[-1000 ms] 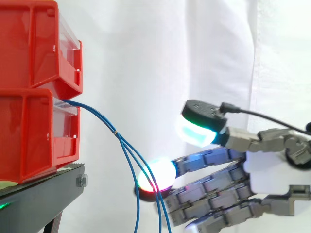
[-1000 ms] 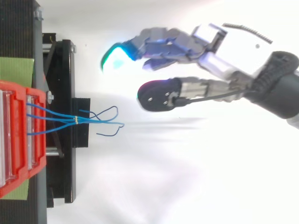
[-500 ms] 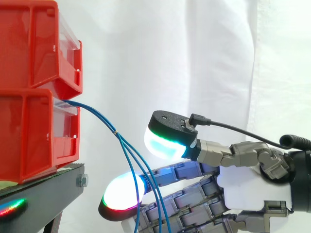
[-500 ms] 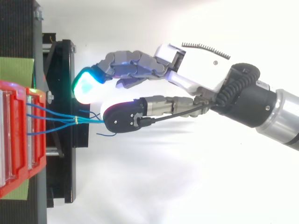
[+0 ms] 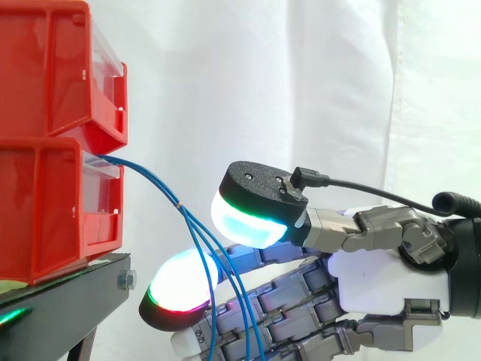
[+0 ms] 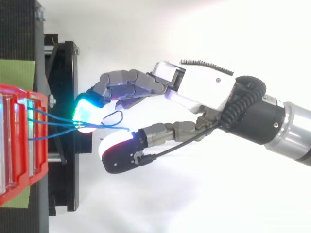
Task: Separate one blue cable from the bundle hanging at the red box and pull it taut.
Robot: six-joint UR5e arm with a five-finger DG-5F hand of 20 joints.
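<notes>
1. Step in hand: reaching into the bundle. The robot's grey-and-white hand point(image 5: 376, 278) sits low against the bundle of thin blue cables point(image 5: 150, 179), and no strand looks singled out yet.
2. The fingers point(image 5: 179, 289) are spread and fairly straight, with the thumb point(image 5: 252, 207) held apart above them; nothing is pinched. In the side view the strands cross in front of the fingers, just behind the glowing pad. In the top view they run between the cyan-lit pad and the thumb's pad.
3. The cables leave the lower red plastic bin point(image 5: 45, 210), slope down to a small yellowish tie point(image 5: 178, 204), then fan out and hang apart from the black metal stand point(image 5: 75, 293).
4. Next move, as I judge it: work one pad in between the strands below the tie, close the thumb and a finger on a single strand, then draw it away from the bin until it runs straight.
5. Count: three blue strands, one tie, one hand, and two stacked bins, the upper red bin point(image 5: 45, 68) sitting on the lower.
</notes>
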